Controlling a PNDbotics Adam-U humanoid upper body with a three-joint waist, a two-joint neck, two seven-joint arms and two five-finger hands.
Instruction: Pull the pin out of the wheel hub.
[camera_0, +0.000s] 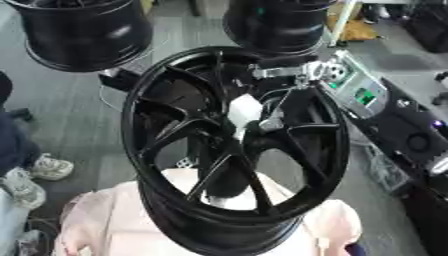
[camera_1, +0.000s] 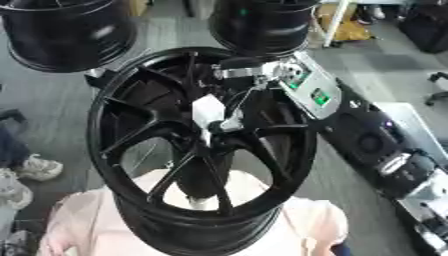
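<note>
A large black spoked wheel hub stands tilted on a pink padded support, its face toward me. At its centre a white pin sticks out. My right arm comes in from the upper right over the rim, silver wrist joints showing. My right hand is at the hub's centre, its dark fingers curled against the white pin, with a silver fingertip just to the right of it. The fingers blend into the black spokes, so part of the hold is hidden. My left hand appears in neither view.
Two more black wheels stand behind, one at the upper left and one at the top centre. A pink cushion lies under the hub. My right arm, with green lights, runs along the right. A person's shoes are at the left.
</note>
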